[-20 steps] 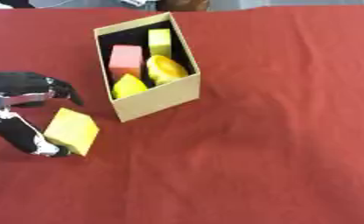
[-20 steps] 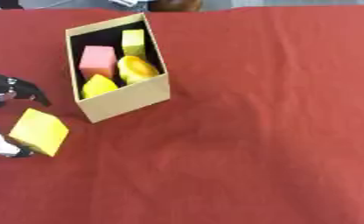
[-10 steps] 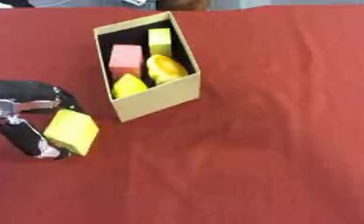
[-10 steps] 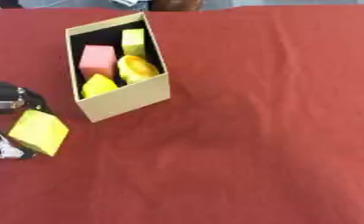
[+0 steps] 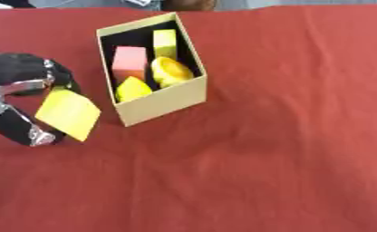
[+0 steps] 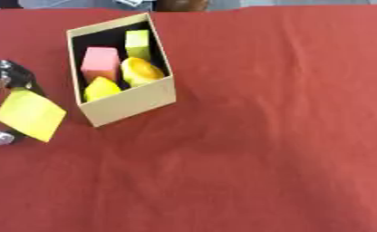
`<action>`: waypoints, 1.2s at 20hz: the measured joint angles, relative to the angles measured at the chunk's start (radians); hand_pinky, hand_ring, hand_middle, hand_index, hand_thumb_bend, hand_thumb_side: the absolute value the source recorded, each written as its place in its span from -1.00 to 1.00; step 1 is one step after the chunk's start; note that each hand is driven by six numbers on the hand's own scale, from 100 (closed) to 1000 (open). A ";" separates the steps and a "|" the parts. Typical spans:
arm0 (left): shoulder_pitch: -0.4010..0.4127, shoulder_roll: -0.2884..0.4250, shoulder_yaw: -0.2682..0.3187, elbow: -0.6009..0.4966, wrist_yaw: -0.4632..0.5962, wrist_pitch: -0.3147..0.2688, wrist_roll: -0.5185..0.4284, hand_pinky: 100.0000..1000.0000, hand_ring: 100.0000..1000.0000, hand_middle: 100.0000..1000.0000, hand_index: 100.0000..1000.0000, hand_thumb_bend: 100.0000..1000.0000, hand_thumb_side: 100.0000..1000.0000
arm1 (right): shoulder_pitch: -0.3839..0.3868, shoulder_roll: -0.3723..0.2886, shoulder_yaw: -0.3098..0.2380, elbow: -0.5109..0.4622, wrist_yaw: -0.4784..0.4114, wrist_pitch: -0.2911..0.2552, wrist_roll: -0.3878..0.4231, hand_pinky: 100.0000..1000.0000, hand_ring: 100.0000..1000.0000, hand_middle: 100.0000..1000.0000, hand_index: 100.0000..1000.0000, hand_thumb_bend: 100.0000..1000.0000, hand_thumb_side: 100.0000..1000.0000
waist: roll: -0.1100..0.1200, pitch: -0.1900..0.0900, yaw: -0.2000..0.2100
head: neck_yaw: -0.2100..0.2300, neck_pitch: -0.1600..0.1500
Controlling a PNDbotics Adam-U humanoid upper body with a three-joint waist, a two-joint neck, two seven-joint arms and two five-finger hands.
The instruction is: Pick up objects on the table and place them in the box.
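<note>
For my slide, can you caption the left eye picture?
Left hand pinches a yellow block beside the tan box of pink and yellow blocks.

Seemingly a test bench: a red-clothed table (image 5: 287, 136) bearing only a cardboard box (image 5: 164, 97) of blocks

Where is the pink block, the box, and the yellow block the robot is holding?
pink block (image 5: 130, 62), left eye view, its top face
box (image 5: 164, 99), left eye view, near wall
yellow block (image 5: 67, 113), left eye view, its broad face
</note>
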 measured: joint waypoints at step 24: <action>-0.447 -0.410 -0.034 0.393 -0.287 -0.085 0.180 0.42 0.35 0.22 0.45 -0.64 -0.96 | -0.053 0.000 0.029 0.001 -0.039 0.007 0.034 0.94 1.00 0.12 0.73 -1.00 0.22 | -0.001 -0.015 -0.007 | 0.006 -0.001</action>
